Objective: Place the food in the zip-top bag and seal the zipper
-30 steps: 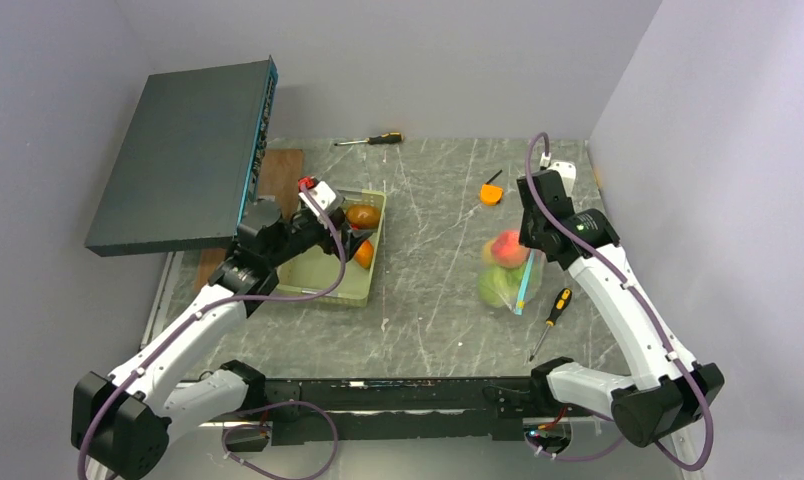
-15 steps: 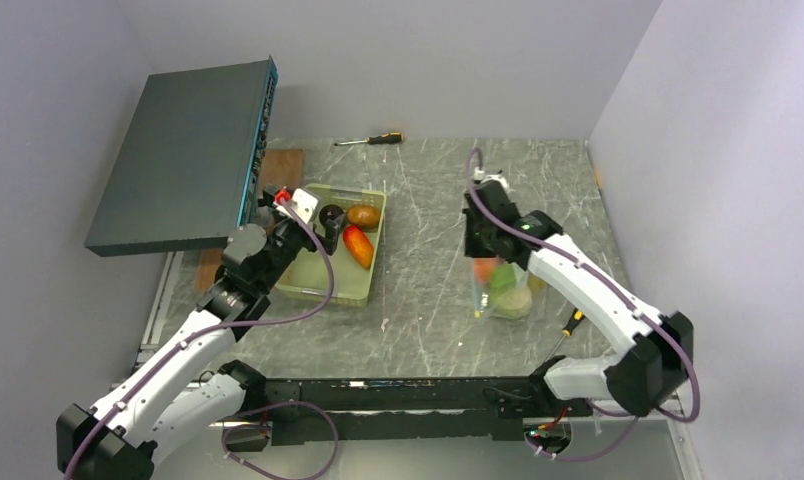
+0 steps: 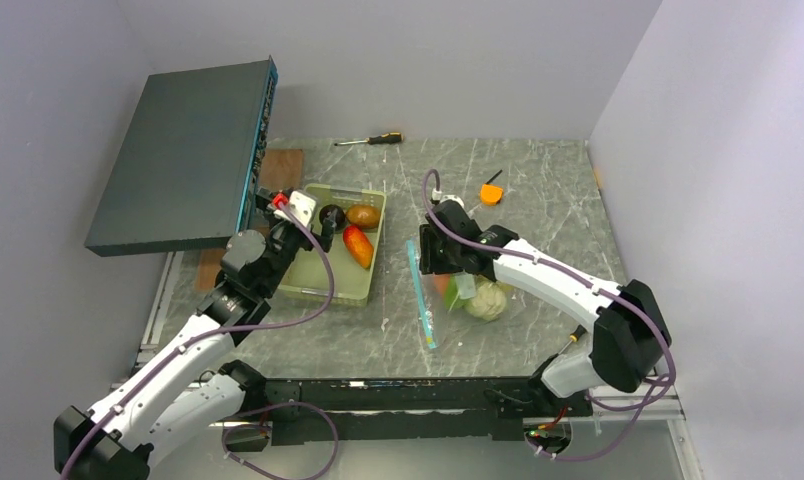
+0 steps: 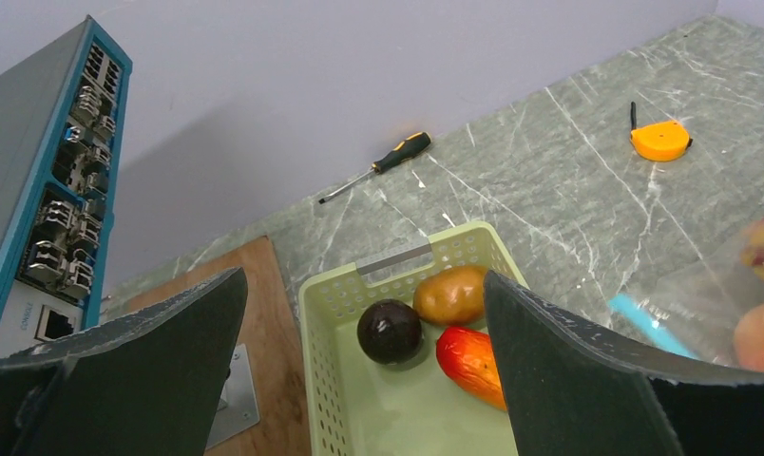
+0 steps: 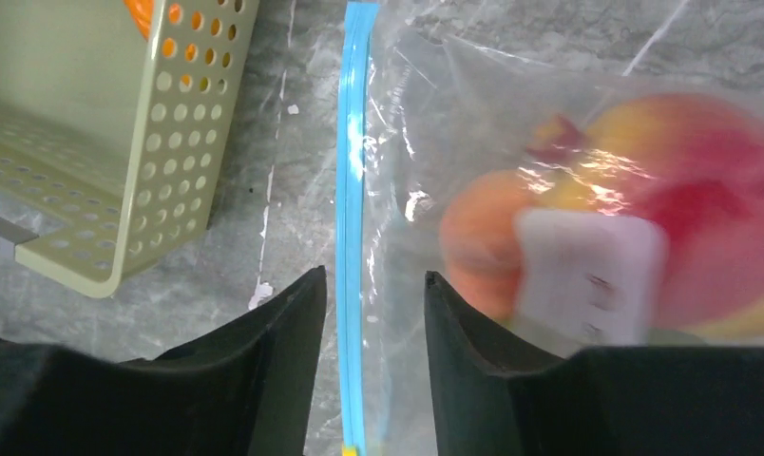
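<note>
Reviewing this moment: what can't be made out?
- Zipper: sealed or not, too thin in every view.
- Food inside the zip-top bag: blurred in the right wrist view, partly behind the white label.
- Right claw: hidden under its own wrist from above.
- Tray: near end cut off by the left wrist view's bottom edge.

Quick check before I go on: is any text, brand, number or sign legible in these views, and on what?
No text can be read in any view.
On the zip-top bag, the white label: a few dark marks, too blurred to read.
On the port face of the network switch, the pale sticker: print too small to read.
</note>
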Controlling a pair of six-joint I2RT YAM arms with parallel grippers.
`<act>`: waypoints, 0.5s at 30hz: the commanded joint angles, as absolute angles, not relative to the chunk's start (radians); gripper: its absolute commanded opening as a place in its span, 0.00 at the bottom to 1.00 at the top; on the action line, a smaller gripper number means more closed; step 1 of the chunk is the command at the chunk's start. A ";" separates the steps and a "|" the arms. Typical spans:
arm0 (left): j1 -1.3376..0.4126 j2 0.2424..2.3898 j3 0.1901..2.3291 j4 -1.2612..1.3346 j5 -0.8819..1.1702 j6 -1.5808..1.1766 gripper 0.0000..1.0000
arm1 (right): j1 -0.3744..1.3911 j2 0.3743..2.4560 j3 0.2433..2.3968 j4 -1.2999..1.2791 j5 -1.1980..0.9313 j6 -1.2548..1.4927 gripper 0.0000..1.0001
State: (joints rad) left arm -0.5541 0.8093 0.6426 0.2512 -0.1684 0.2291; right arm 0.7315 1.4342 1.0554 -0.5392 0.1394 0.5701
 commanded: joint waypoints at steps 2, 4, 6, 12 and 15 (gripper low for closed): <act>-0.574 0.775 0.637 0.310 -0.210 0.275 1.00 | 0.738 1.345 1.033 -0.460 0.112 0.541 0.55; -0.590 0.765 0.639 0.303 -0.222 0.292 1.00 | 0.740 1.308 1.031 -0.461 0.117 0.521 0.63; -0.612 0.760 0.657 0.274 -0.242 0.299 1.00 | 0.740 1.268 1.039 -0.472 0.127 0.502 0.68; -0.662 0.748 0.766 0.114 -0.318 0.201 1.00 | 0.739 1.094 1.114 -0.569 0.219 0.453 0.87; -0.662 0.710 0.860 -0.014 -0.328 0.072 1.00 | 0.739 0.985 1.151 -0.605 0.282 0.427 0.96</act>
State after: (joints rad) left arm -0.6586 0.7662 0.7189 0.1192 -0.2745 0.2283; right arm 0.7357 1.1244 1.0634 -0.5632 0.1783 0.4808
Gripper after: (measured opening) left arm 0.995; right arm 0.915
